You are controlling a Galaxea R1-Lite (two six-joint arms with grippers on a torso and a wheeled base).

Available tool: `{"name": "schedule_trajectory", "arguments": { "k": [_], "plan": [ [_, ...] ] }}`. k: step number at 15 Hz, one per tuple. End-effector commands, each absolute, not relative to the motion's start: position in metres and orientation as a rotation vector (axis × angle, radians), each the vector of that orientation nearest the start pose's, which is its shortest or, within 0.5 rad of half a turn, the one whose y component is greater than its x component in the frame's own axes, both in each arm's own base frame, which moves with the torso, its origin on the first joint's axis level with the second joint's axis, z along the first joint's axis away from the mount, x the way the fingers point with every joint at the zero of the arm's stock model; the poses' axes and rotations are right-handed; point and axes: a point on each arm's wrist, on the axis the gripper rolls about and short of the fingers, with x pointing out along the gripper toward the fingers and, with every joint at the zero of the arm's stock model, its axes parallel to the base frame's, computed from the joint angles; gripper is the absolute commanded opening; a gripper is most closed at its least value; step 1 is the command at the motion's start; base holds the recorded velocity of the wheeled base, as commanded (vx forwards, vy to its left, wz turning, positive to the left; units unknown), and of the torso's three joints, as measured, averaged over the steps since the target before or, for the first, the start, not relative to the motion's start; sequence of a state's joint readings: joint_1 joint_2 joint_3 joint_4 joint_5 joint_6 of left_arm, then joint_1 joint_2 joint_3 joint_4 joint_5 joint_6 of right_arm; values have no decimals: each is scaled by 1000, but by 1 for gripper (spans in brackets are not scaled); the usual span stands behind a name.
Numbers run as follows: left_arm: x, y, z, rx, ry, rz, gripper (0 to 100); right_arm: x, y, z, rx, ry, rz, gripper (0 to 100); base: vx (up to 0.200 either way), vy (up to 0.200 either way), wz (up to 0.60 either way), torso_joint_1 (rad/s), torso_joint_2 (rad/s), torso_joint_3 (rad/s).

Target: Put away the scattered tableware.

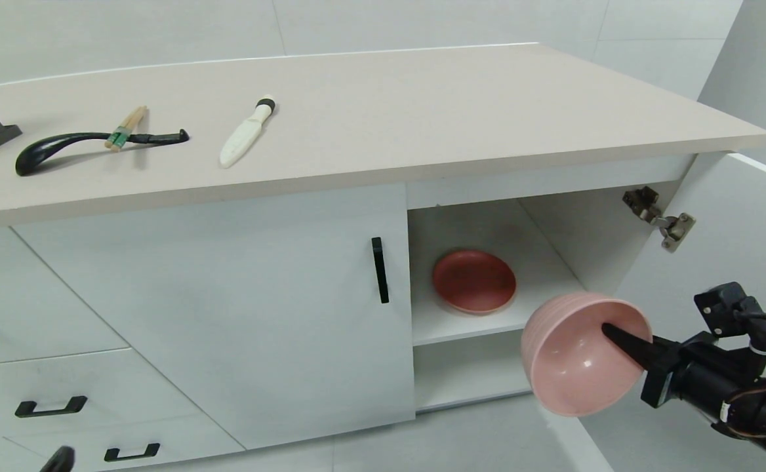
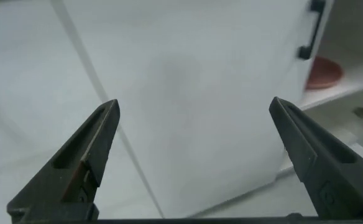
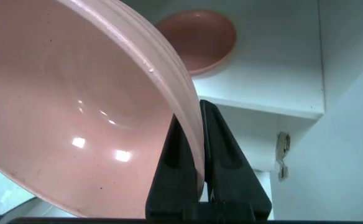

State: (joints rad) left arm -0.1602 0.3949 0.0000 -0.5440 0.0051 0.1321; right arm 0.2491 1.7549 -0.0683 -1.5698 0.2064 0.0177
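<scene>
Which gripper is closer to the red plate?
Right. The right gripper, clamping the pink bowl, is just in front of the red plate; the left gripper is off by the drawers.

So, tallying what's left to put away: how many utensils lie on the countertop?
3: a black ladle at the left, a pair of chopsticks lying across its handle, and a white knife-like utensil to their right. More may sit beyond the view's left edge.

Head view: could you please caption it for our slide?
Right gripper holds pink bowl by its rim near open cabinet containing red plate.
</scene>
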Motion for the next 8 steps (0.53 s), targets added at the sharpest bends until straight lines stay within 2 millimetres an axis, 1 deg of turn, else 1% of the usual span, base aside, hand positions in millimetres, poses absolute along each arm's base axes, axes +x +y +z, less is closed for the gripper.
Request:
{"name": "schedule_trajectory", "arguments": {
  "k": [1, 2, 4, 5, 6, 7, 8],
  "plan": [
    [-26, 0, 102, 54, -256, 21, 100, 216, 60, 95, 14, 135, 454, 0, 0, 0, 0, 0, 0, 0],
    [-25, 0, 96, 49, -201, 19, 100, 222, 61, 95, 12, 127, 454, 0, 0, 0, 0, 0, 0, 0],
    [-24, 0, 91, 55, -155, 18, 100, 233, 64, 94, 15, 120, 454, 0, 0, 0, 0, 0, 0, 0],
    [-23, 0, 83, 61, -70, 17, 100, 248, 68, 94, 15, 95, 456, 0, 0, 0, 0, 0, 0, 0],
    [-23, 0, 81, 50, -49, 23, 100, 254, 70, 94, 16, 86, 458, 0, 0, 0, 0, 0, 0, 0],
    [-23, 0, 81, 39, -52, 32, 100, 267, 73, 90, 17, 82, 459, 0, 0, 0, 0, 0, 0, 0],
    [-23, 1, 81, 34, -51, 65, 100, 280, 77, 81, 17, 93, 467, 0, 0, 0, 0, 0, 0, 0]
  ]
}}
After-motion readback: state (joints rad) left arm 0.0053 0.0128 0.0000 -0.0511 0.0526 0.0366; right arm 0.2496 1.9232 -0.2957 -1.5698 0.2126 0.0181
